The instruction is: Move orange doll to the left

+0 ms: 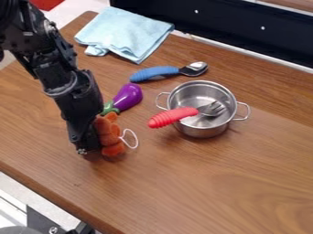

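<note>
Wooden tabletop (214, 183) bears orange doll (109, 136) against gripper (87, 146)

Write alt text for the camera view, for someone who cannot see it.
Black robot arm with its end effector down at an orange doll on a wooden table. A purple toy eggplant lies behind the doll; farther right, a red-handled fork rests in a metal pot, with a blue-handled spoon and blue cloth behind.

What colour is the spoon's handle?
The spoon's handle is blue, seen best in the camera view.
</note>
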`<action>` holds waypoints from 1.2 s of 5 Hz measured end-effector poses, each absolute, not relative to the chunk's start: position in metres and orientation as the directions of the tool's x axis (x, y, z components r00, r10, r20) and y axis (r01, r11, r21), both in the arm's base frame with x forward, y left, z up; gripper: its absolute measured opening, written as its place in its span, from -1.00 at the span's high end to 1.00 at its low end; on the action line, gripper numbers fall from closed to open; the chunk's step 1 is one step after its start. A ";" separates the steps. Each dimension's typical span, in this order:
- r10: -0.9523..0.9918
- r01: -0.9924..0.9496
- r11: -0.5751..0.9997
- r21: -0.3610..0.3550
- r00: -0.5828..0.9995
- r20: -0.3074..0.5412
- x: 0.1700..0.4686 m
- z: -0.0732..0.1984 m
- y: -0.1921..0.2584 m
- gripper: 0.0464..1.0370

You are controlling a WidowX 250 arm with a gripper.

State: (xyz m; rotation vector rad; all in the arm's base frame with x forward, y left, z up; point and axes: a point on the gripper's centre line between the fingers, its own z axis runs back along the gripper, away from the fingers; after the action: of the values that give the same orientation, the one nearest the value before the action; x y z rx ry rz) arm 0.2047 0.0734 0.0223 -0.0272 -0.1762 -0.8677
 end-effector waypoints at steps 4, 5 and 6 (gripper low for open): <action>-0.705 0.724 0.683 -0.097 0.688 0.172 0.207 0.038 0.069 -0.92; -0.707 0.730 0.671 -0.131 0.683 0.183 0.207 0.047 0.067 -0.92; -0.706 0.735 0.662 -0.144 0.677 0.209 0.205 0.059 0.066 -0.92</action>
State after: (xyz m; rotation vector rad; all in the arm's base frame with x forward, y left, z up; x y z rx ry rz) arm 0.2052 0.0659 0.0591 -0.2240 -0.1398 -0.8177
